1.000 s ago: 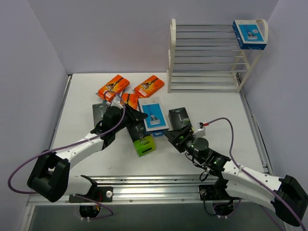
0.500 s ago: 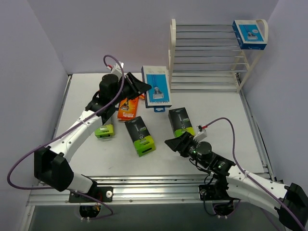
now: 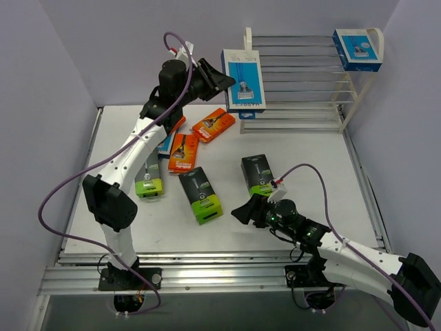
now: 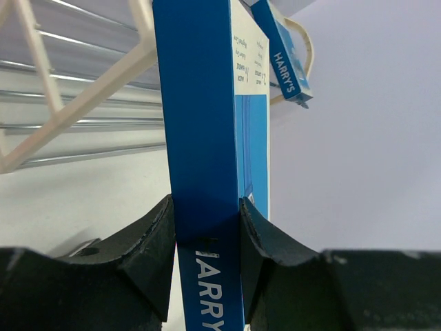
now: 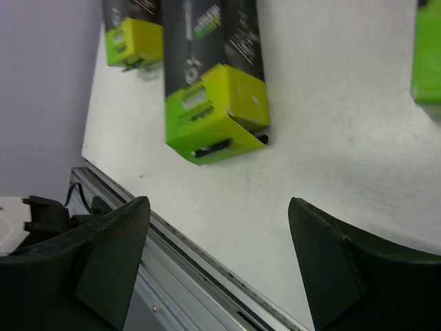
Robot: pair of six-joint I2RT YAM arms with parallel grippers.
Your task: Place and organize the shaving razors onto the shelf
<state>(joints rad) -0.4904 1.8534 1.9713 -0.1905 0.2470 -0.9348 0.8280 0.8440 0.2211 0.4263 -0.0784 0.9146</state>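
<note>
My left gripper [image 3: 222, 78] [image 4: 205, 238] is shut on a blue-and-white razor pack [image 3: 244, 80] [image 4: 200, 124], held upright in the air at the left end of the shelf [image 3: 348, 103] [image 4: 76, 96]. A second blue pack [image 3: 357, 48] [image 4: 282, 55] stands on the shelf's top tier at the right. Three orange packs [image 3: 213, 125] [image 3: 183, 152] and three black-and-lime packs [image 3: 200, 194] [image 3: 258, 174] [image 3: 149, 178] lie on the table. My right gripper [image 3: 241, 210] [image 5: 220, 241] hangs open and empty low over the table's front, facing a black-and-lime pack [image 5: 210, 89].
A further blue pack [image 3: 165, 143] shows partly under the left arm. The metal rail [image 3: 207, 265] [image 5: 179, 276] runs along the table's near edge just below my right fingers. Purple walls close in the left, back and right sides.
The left arm has carried the blue-and-white pack from the middle of the table up and back to the shelf's left end. The right gripper has drawn back toward the front edge and opened slightly wider.
</note>
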